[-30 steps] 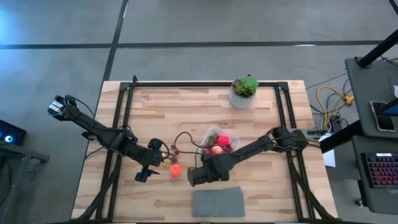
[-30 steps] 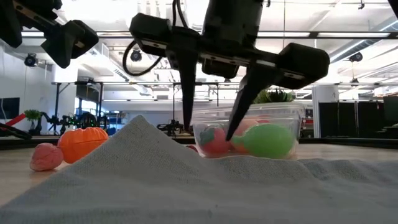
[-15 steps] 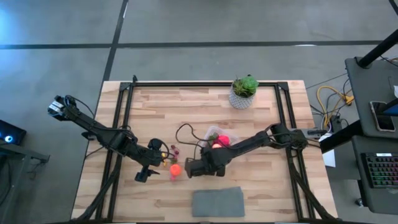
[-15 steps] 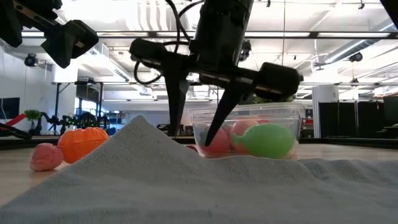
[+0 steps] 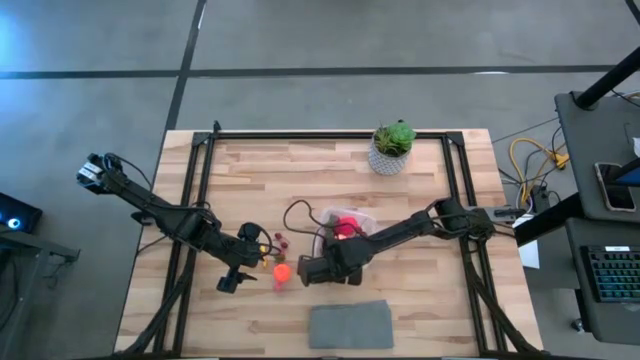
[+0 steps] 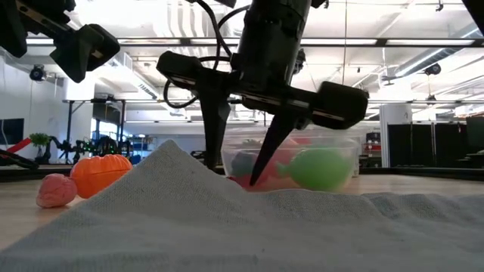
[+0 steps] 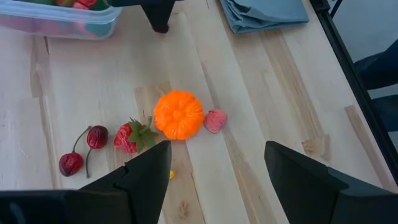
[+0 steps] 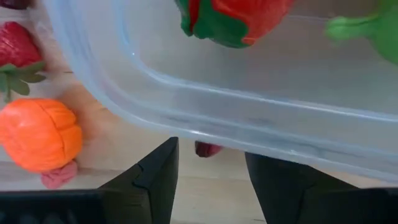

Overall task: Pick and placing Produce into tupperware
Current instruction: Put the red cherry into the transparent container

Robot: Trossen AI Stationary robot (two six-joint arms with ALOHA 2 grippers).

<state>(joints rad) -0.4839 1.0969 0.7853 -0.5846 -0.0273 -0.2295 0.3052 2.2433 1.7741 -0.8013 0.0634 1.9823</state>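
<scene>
The clear tupperware stands mid-table and holds a red-and-green piece and a green one. My right gripper points steeply down at the tub's near-left side, open. Its fingers straddle a small dark red piece that lies on the table at the tub's wall. Left of it lie an orange pumpkin, a pink piece, a strawberry and cherries. My left gripper hovers open above these, holding nothing. My right gripper stands close against the outside of the tub's near-left wall, fingers pointing down. Whether a finger touches the wall or the dark red piece, I cannot tell.
A folded grey cloth lies near the table's front edge. In the low view it rises in front of the tub. A potted plant stands at the far edge. Black frame rails run along both table sides.
My right gripper has gone toward the table's left edge and a little down, along the tub's near side, rolling slightly, its fingers still apart. In the low view the tub has shifted a little to the left with it.
</scene>
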